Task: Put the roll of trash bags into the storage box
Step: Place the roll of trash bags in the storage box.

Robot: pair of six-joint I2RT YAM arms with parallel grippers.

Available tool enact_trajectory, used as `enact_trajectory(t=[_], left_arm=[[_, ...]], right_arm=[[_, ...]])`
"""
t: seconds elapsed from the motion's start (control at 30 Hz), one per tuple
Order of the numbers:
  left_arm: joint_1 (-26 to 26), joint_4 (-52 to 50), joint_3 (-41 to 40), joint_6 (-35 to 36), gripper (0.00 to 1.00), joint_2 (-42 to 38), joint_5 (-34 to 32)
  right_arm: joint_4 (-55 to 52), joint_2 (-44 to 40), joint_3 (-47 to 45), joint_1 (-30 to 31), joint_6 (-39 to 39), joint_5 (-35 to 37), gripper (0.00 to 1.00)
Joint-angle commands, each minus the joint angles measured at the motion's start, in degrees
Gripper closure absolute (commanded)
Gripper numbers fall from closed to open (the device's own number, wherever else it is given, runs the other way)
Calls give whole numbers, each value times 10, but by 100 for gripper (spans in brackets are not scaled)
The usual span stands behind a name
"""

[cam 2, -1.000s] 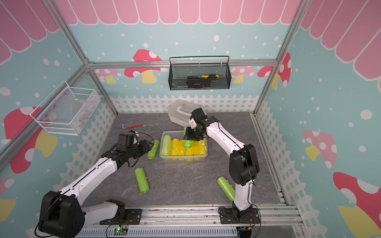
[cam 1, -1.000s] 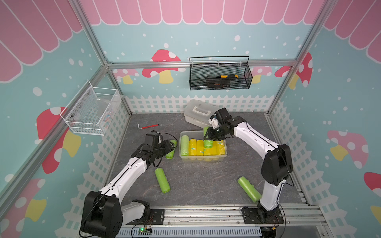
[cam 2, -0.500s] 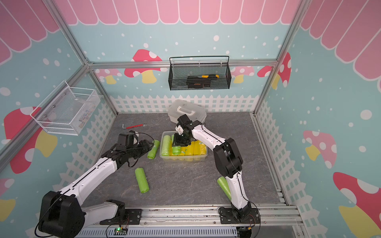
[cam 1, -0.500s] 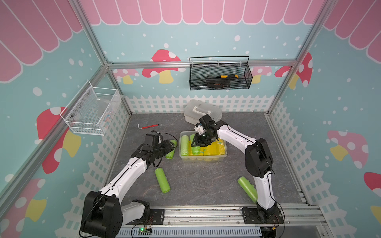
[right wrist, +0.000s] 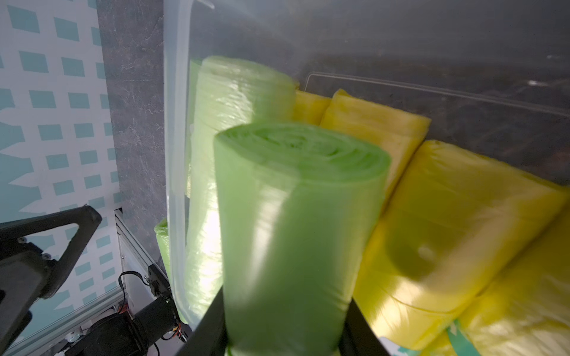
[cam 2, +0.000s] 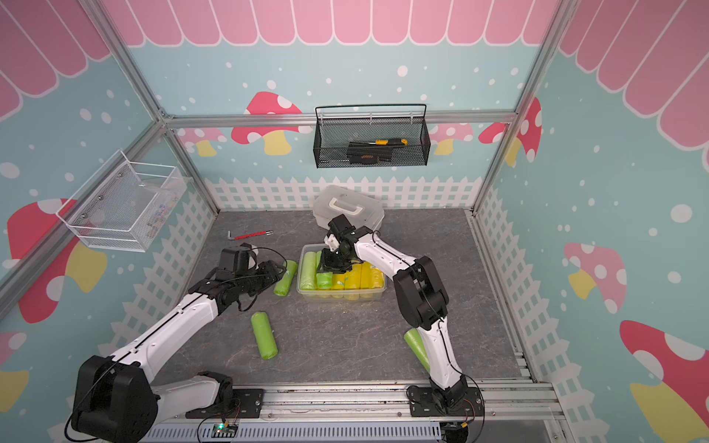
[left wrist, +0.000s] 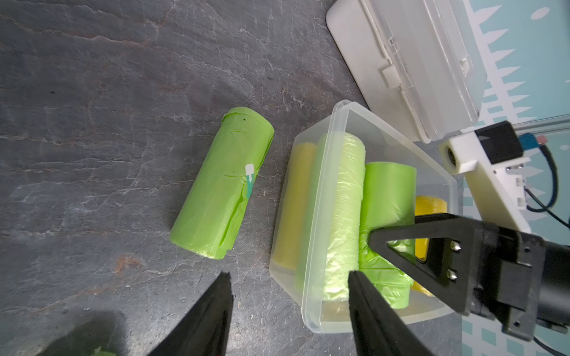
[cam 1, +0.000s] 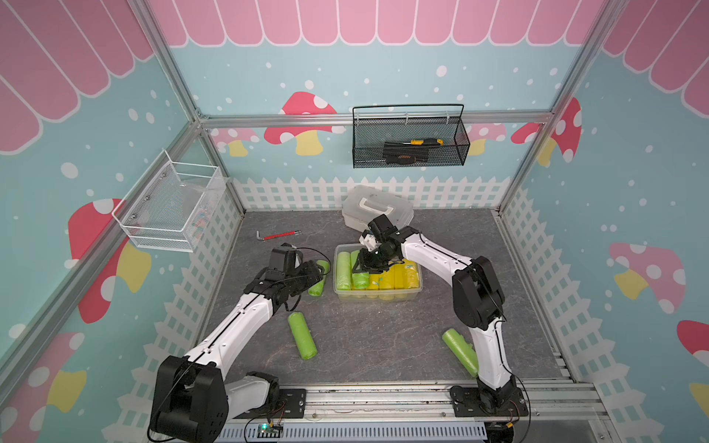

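rolls are taking up only a small part of what you are seeing in both top views. your right jaws are clenching the roll of trash bags, a bright green one. it is sitting inside the rim of the storage box, between a pale green roll and the yellow rolls. your left jaws are hanging released just beside the box's left end, next to a loose green roll that is lying on the bench. a second loose roll is lying near your left forearm. a third loose roll is lying partly hidden behind your right arm. a white case is standing behind the box.

through the left wrist camera you are seeing your left jaws spread wide. only bench and a corner of the storage box are showing between their black fingers. the loose green roll is lying apart from the box wall. inside the box, the roll of trash bags is lying alongside the pale green roll. the right arm's black finger is pressing on the middle of it.

through the right wrist camera, the roll of trash bags is filling the middle, clamped around its middle between two dark fingers. its free end is pointing over the yellow rolls, and the pale green roll is lying against the clear wall beside it. you cannot tell whether the held roll is resting on the yellow rolls or hanging just above them.
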Motion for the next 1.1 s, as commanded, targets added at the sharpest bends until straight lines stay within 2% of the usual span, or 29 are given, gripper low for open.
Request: enact_trajectory(t=[0.0, 0.2, 0.73, 1.07], left_arm=[[2, -3, -2, -3, 38, -13, 1], [2, -3, -3, -2, 38, -15, -1], [3, -3, -3, -4, 38, -14, -1], [2, -3, -2, -5, 38, -17, -1]], right_arm=[[13, 20, 3, 5, 7, -16, 62], [13, 30, 2, 6, 8, -22, 60], [10, 0, 5, 6, -1, -29, 41], [-12, -16, 24, 5, -13, -24, 38]])
